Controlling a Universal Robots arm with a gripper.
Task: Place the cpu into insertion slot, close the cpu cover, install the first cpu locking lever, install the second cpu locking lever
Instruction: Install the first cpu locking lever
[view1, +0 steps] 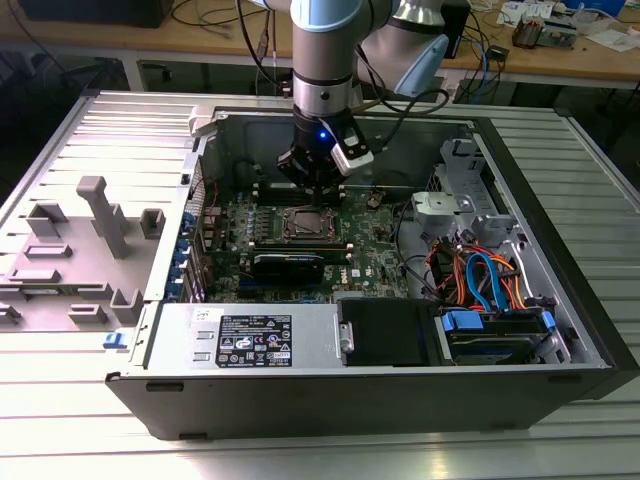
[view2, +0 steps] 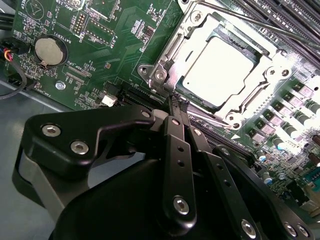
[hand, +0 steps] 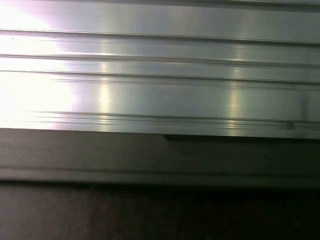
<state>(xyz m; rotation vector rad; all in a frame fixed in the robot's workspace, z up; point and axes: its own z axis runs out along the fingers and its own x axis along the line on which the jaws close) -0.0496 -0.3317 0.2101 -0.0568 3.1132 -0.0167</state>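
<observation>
Robotics lab: open PC case (view1: 560, 250) on alu table (view1: 300, 455), cluttered workbench (view1: 560, 60) behind.

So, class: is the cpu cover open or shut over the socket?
Shut. In the second wrist view the cpu cover lies flat around the cpu, whose silvery top shows through its window; the gripper sits beside it.

Cpu (view2: 220, 67) top bright smooth metal; cpu cover (view2: 172, 55) shiny silvery metal; fingers (view2: 181, 150) matt black.

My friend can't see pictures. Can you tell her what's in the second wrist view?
A silvery cpu sits in its insertion slot on a green circuit board, with the metal cpu cover framing it. The robot's black gripper fills the foreground, its tip just beside the cover's edge. A round coin battery sits on the board farther off.
</observation>
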